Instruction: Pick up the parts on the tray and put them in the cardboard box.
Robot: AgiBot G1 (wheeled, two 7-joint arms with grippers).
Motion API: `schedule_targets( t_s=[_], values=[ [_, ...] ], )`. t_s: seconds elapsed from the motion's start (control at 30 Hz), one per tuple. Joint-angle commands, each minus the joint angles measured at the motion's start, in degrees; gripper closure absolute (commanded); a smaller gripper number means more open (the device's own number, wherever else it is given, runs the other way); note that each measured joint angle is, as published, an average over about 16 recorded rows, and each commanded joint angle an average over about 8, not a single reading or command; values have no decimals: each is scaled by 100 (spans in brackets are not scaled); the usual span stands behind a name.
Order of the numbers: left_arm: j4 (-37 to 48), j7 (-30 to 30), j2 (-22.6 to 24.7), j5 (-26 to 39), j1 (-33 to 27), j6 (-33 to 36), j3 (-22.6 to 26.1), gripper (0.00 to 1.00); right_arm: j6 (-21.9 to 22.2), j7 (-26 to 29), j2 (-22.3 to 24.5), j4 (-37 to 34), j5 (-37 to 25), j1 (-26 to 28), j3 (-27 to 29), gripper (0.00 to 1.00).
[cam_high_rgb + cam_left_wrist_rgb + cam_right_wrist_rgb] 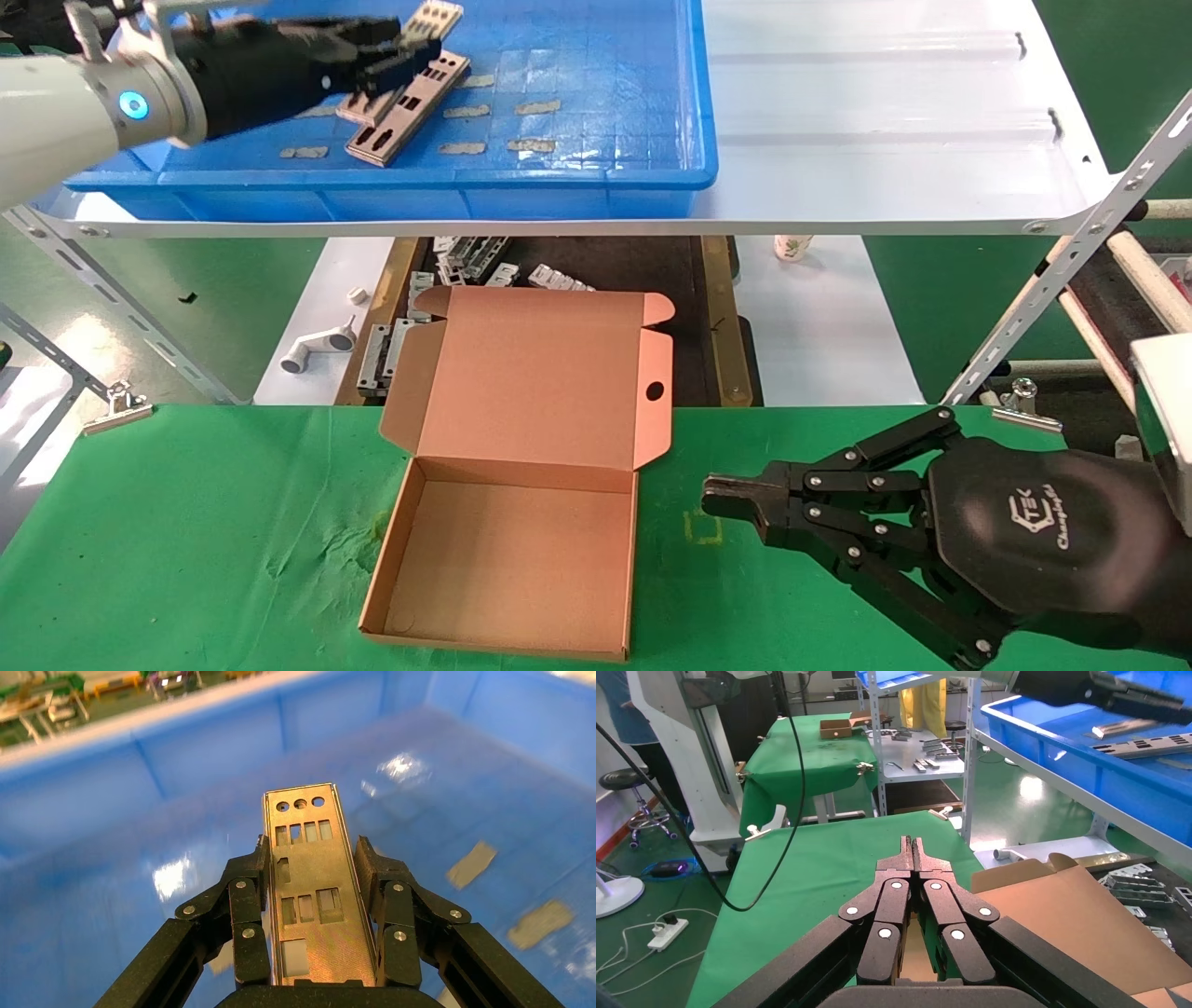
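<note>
Over the blue tray (559,177), my left gripper (410,54) is shut on one part (434,19), a thin silver plate with punched holes that sticks out past the fingertips. The left wrist view shows this part (330,931) gripped by its long edges between my left gripper's (313,855) fingers, above the tray's floor (211,748). One more part lies in the tray under the gripper. The cardboard box (512,550) sits open on the green table. My right gripper (717,497) hovers shut and empty to the right of the box.
The tray rests on a white shelf (885,112) carried by slanted perforated struts (1052,270). Below it lie grey brackets (466,261) and a white pipe fitting (317,347). Metal clips (116,405) hold the green cloth at the table's far corners.
</note>
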Motion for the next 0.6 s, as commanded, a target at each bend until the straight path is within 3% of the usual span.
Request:
schedule_targets(
  t_s=[0.03,0.47,0.6],
  values=[
    [-41,47,-35,-60,-24,80,-41,100,0,0,0,0,0,0,0,100],
    [69,242,43,-89,22,-25,-66,100,0,0,0,0,1,0,-1,100],
    [146,275,134,-91,58,-173,-68,93,0,0,0,0,1,0,-1,100]
  ],
)
